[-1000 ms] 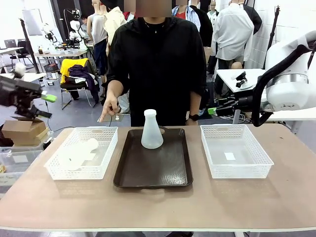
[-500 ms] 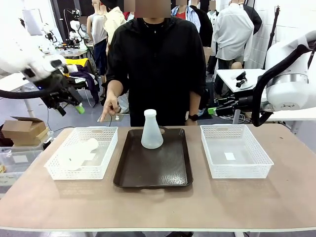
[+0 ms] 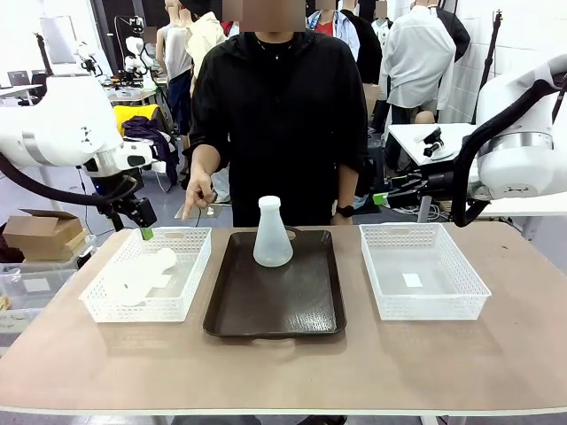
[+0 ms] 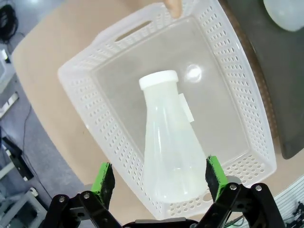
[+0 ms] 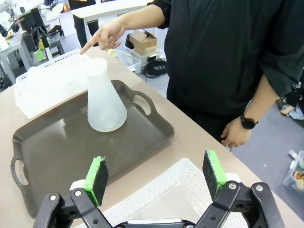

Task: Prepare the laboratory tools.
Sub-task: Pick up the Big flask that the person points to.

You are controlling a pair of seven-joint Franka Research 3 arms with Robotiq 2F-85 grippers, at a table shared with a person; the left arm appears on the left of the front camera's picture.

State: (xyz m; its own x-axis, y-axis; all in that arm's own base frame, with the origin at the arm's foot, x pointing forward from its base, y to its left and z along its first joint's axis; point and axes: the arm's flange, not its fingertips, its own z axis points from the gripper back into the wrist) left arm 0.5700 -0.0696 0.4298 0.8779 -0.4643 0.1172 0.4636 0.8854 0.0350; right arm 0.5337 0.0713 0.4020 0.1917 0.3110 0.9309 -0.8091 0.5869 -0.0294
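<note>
Left gripper (image 4: 158, 175): wide open, holding nothing, up over the white basket (image 4: 76, 90).
Right gripper (image 5: 155, 172): wide open, holding nothing.
Lying flask (image 4: 166, 142): on its side in that basket.
Standing flask (image 3: 272, 235): upright on the brown tray (image 3: 266, 310).
Person's hand (image 5: 107, 35): one finger pointing toward that basket.

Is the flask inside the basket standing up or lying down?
Lying down: the flask rests on its side in the white basket, neck pointing toward the basket's handle.
</note>
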